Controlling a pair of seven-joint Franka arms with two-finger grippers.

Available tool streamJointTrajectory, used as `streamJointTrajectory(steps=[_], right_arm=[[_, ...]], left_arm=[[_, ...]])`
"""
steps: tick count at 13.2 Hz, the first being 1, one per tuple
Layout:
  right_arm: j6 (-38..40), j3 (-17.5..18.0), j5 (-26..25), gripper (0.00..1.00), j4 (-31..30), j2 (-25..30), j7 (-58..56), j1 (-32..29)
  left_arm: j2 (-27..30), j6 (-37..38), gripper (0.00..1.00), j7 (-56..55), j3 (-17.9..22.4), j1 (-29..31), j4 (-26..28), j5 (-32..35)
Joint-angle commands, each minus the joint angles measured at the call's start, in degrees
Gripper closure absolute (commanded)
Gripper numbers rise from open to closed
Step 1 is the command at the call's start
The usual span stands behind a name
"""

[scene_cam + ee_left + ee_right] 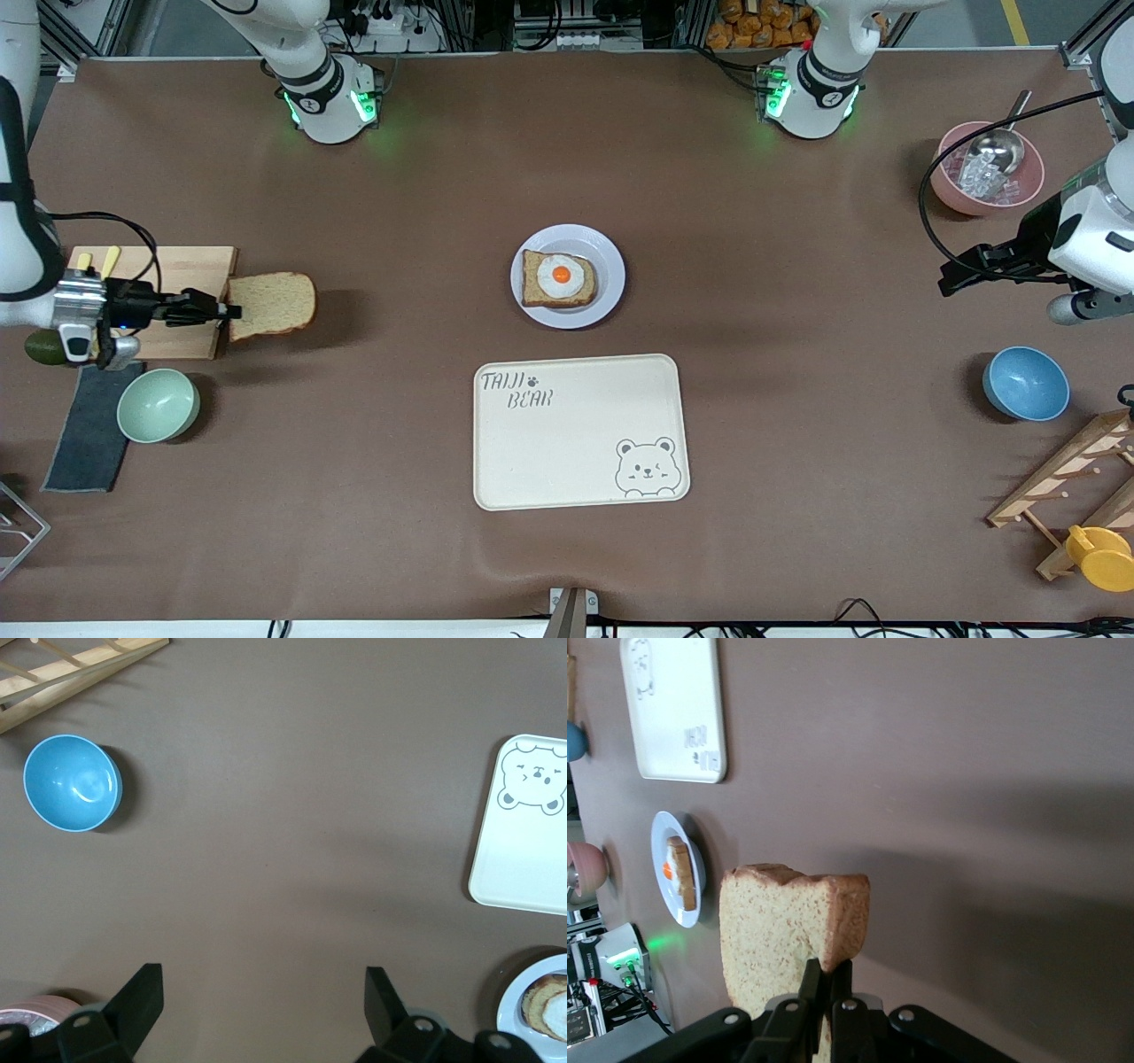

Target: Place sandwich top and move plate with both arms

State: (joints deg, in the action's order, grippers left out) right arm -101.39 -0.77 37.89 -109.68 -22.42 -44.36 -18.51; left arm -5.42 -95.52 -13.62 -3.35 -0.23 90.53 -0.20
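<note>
Brown sandwich top [788, 935] – lower edge hidden in right pincer [824, 992]

We see a surface [797, 496] covered in soft-looking brown cloth, dull and not shiny. The sandwich top [270, 305] looks dry and crumbly, with a rough face full of tiny holes. The plate [609, 266] is smooth and a bit shiny. The cream tray [567, 461] looks like smooth, dull plastic. The cutting board [173, 266] is pale bare wood. The blue bowl [1026, 383] is glossy. The spoon [999, 149] is shiny metal.
</note>
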Motion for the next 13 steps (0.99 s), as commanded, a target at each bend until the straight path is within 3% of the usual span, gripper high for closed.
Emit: streamJointTrajectory(steps=[1,8,13], right_arm=[[-1.18,-0.54,5.33,1.0,-3.7,2.73,0.41,3.55],[-11.1,-0.46,12.11,1.0,-12.48,9.41,7.17,14.45],[-15.75,-0.46,19.4,1.0,-15.74,10.9,9.99,20.6]], left_arm=[[0.23,-0.46,0.0,0.96,-0.08,0.32,0.35,-1.21],[0.05,-0.98,0.0,0.96,-0.08,0.41,0.96,-2.35],[0.14,-1.07,0.0,0.96,-0.08,0.76,1.31,-2.44]])
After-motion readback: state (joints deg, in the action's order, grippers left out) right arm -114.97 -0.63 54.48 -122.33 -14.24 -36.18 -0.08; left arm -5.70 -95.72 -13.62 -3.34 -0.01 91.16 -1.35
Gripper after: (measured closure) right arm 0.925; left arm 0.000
